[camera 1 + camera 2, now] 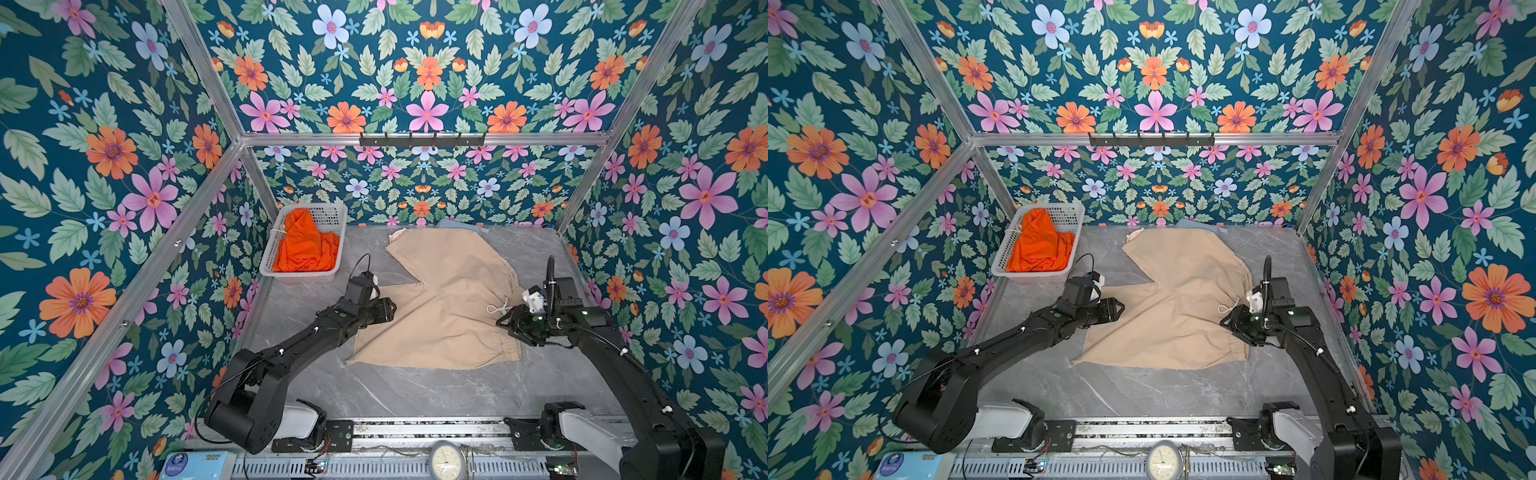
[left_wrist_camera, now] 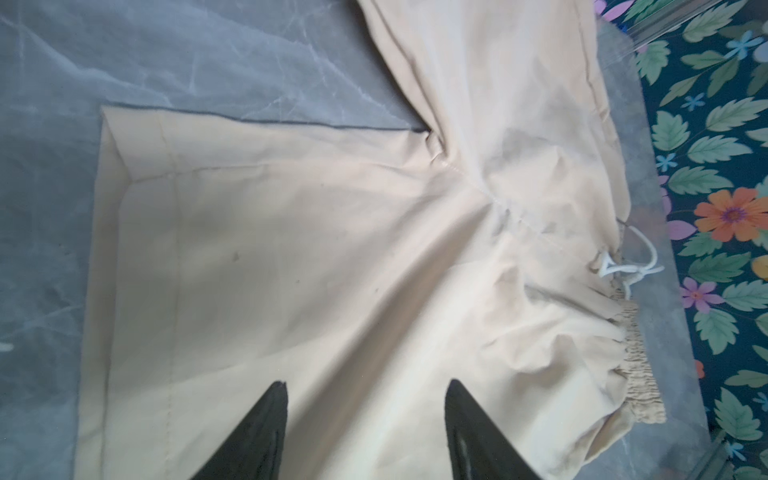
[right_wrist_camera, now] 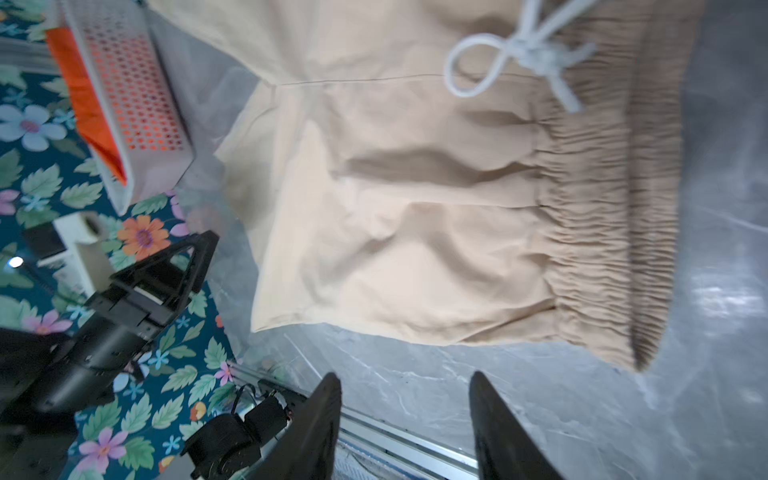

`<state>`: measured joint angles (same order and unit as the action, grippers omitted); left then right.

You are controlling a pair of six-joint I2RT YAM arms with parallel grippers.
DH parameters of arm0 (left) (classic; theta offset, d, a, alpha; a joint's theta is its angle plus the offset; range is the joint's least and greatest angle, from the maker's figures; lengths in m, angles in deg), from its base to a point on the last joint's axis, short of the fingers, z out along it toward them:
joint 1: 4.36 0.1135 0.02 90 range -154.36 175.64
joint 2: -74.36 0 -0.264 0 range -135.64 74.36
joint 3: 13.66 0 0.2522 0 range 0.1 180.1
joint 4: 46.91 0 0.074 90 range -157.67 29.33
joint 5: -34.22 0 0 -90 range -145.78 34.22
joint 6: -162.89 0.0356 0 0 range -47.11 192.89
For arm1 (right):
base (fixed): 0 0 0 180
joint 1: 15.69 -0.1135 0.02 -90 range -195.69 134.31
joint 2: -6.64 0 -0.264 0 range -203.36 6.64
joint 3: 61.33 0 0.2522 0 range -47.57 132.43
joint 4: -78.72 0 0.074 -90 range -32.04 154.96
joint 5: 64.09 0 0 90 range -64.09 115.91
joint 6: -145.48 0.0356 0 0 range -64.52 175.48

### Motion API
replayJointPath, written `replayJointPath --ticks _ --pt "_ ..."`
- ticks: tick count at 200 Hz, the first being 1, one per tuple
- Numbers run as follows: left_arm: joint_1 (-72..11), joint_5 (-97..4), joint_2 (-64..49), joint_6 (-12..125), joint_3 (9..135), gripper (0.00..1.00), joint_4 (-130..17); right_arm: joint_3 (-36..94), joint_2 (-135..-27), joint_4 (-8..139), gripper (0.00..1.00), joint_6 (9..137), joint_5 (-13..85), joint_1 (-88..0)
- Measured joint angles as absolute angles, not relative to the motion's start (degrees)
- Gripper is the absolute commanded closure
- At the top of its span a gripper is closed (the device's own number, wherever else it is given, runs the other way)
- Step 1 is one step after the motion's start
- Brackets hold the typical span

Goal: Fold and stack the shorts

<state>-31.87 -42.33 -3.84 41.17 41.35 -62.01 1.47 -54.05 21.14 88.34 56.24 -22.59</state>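
The beige shorts (image 1: 440,299) are spread flat on the counter (image 1: 415,395), between the two tools. The left tool (image 2: 365,384) is held above the cloth of one leg, its jaws parted and nothing gripped between them. The right tool (image 3: 405,376) is seen just beside the gathered waistband (image 3: 615,216), near the white drawstring (image 3: 511,54); it is likewise partly opened and empty, over the cloth. The orange shorts (image 1: 301,245) are bunched in the white basket (image 1: 299,275), beyond the left tool.
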Motion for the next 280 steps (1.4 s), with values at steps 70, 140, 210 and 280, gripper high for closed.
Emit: replayJointPath --ticks 70,140,210,280 --pt "-26.8 -40.5 -7.1 40.1 39.9 0.39 -57.0 -2.1 -61.3 32.0 0.49 93.0 54.0 -38.0" --pt "-21.1 -35.6 -16.7 38.6 39.1 0.41 -49.5 -12.6 -67.4 40.1 0.49 97.4 52.3 -38.1" --pt "-16.0 -33.6 -23.9 41.8 43.9 0.41 -46.3 -16.7 -60.8 32.9 0.49 97.0 47.8 -27.9" --pt "-16.2 -30.4 -12.5 43.0 43.1 0.41 -47.2 -4.6 -54.8 29.0 0.49 94.1 48.2 -33.7"
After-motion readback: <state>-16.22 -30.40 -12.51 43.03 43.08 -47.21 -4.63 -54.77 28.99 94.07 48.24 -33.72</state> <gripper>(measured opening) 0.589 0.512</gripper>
